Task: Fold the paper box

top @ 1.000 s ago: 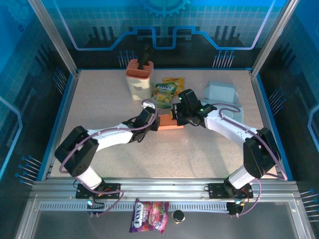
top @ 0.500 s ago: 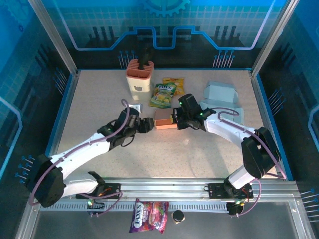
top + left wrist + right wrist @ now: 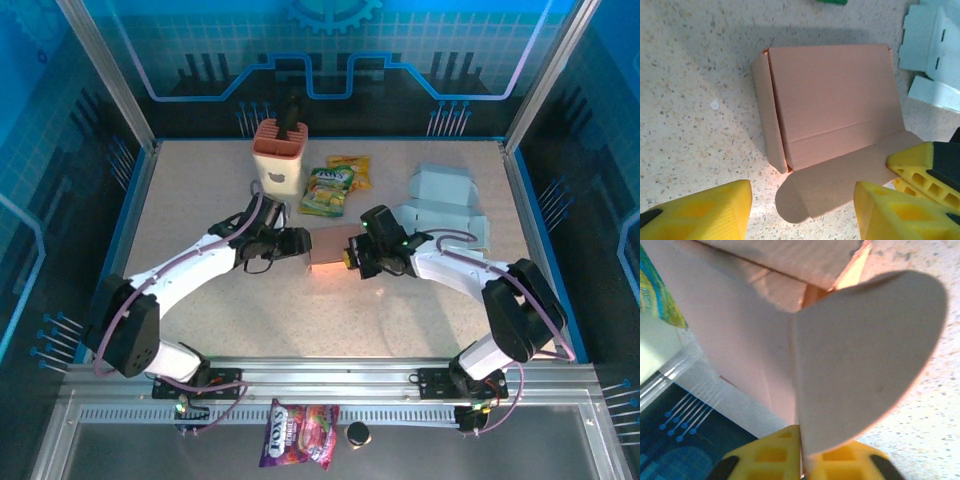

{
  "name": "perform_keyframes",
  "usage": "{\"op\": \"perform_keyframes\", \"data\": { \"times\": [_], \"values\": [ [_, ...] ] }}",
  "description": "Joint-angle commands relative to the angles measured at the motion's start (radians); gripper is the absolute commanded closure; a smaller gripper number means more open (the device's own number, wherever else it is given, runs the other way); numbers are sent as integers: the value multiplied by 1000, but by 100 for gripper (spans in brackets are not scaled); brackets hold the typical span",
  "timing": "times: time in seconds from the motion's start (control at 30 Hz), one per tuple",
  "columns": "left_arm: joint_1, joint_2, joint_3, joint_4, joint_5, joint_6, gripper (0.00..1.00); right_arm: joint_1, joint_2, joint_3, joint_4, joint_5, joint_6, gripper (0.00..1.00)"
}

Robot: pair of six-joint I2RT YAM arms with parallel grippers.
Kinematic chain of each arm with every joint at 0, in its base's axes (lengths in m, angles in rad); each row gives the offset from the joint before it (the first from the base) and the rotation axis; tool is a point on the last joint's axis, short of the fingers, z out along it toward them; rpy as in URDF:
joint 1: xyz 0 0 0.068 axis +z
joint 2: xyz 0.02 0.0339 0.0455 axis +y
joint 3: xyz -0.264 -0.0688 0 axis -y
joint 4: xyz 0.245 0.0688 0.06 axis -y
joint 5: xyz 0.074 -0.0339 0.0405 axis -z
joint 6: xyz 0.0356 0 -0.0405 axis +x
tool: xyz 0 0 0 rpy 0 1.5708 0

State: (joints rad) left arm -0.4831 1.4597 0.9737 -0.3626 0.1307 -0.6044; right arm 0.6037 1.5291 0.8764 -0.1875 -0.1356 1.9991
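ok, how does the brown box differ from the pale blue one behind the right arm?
Colour: the brown paper box is tan cardboard; the pale blue paper box is light blue.
Handling: the right gripper pinches the brown box's rounded flap; nothing touches the blue one.
Place: the brown box lies mid-table; the blue one sits toward the right rear.
Both rest on the speckled table.

Speckled beige tabletop (image 3: 190,190), matte, flecked like stone. Edged along the sides in blue trim (image 3: 118,245). Walled at back and both sides by translucent blue panels (image 3: 420,50), printed with circuit lines and a gear motif (image 3: 330,12). Framed by slanting aluminium posts (image 3: 103,70) at the back corners. Closed at the near edge by slotted aluminium rails (image 3: 330,375). Lit evenly from above, blue-tinted toward the walls; soft shadows only.
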Motion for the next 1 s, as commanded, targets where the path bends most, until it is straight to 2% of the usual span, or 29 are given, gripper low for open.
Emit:
{"op": "perform_keyframes", "data": {
  "times": [0.0, 0.13, 0.2, 0.37, 0.5, 0.63, 0.77, 0.9, 0.97],
  "values": [
    [11, 39, 11, -27, 59, -12, 44, 10, -22, -57, -5, -32, -30, 80],
    [11, 110, 13, 11, 97, 0, 44, -1, -39, -63, -44, -47, -93, 65],
    [13, 147, 0, 48, 107, 7, 45, -10, -52, -54, -82, -55, -153, 54],
    [17, 183, -11, 112, 119, 1, 45, -50, -107, -3, -251, -95, -422, 37],
    [17, 205, -2, 123, 129, 4, 47, -81, -200, -3, -346, -49, -607, 34],
    [17, 222, 5, 114, 132, 10, 49, -163, -236, 74, -406, -34, -841, 34],
    [17, 235, 13, 116, 129, 16, 52, -234, -151, 197, -440, -59, -1104, 36],
    [20, 255, 44, 94, 118, 16, 55, -276, 11, 288, -406, -180, -1260, 38],
    [19, 261, 55, 94, 121, 14, 56, -285, 96, 331, -409, -214, -1327, 43]
  ]
}}
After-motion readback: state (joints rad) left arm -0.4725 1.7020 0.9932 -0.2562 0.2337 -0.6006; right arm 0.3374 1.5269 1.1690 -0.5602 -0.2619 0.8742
